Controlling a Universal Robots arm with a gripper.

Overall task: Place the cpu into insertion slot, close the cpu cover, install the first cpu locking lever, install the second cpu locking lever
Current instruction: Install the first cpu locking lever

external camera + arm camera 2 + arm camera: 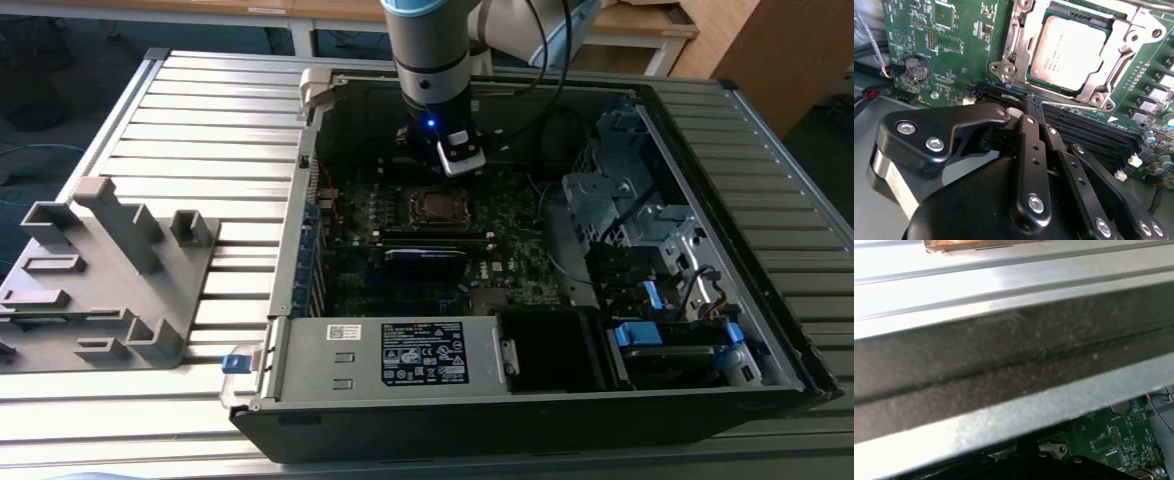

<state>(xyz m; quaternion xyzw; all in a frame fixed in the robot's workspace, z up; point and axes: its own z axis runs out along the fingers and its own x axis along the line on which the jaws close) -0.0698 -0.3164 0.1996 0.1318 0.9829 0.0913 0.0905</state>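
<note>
While my pincer [1033, 102] hangs pressed together and empty just beside the socket, the cpu [1069, 52] sits seated — the cover [1014, 45] lies closed around it.

Second wrist view: cpu cover [1019, 50] runs off the frame's upper edge, far side cut away. Cpu [1066, 52] partly overlapped by the cover's frame. Gripper [1033, 107] body hides the board beneath it. Exterior view: socket [437, 205] too small to read detail. First wrist view: case wall [1004, 370] blocks most of the motherboard [1109, 440] (a corner peeks out).
</note>
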